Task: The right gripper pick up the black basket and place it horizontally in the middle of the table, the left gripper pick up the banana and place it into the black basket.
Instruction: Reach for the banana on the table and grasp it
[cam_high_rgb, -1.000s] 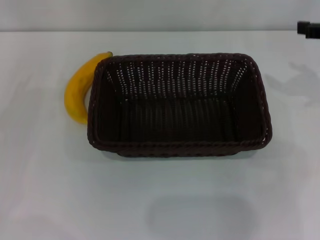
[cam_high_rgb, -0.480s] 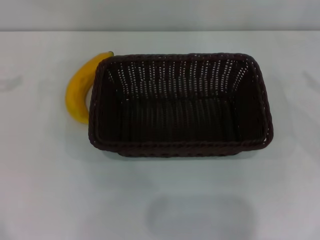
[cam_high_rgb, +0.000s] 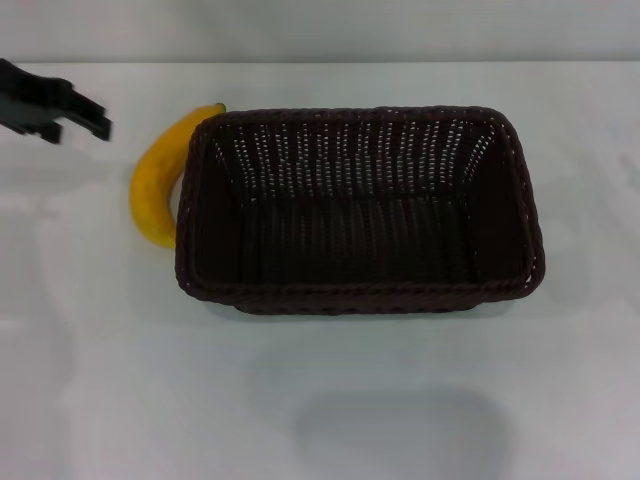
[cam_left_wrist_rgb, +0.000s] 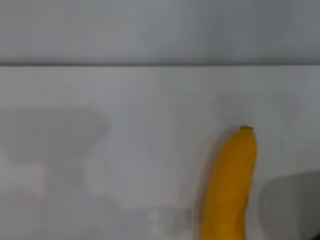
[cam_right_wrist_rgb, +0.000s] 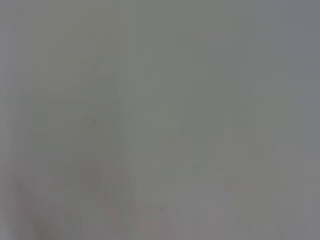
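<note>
Head view, basket: the black basket (cam_high_rgb: 360, 210) sits lengthwise across the middle of the bench (cam_high_rgb: 320, 400), open side up. You can judge that step done.
Head view, banana: the banana (cam_high_rgb: 165, 175) lies on the bench, touching the basket's left end wall, stem toward the far corner.
Head view, left tool: the left tool (cam_high_rgb: 75, 118) is at the frame's left edge, left of the banana and apart from it; you can tell it is spread.
Left wrist view: the banana (cam_left_wrist_rgb: 230, 185) is close, alone on bare bench.
Right wrist view: only blank grey; the right tool is not seen.
Step in hand: reaching for the banana.
Next move: you need a grip on the banana's outer side, clear of the basket wall.
</note>
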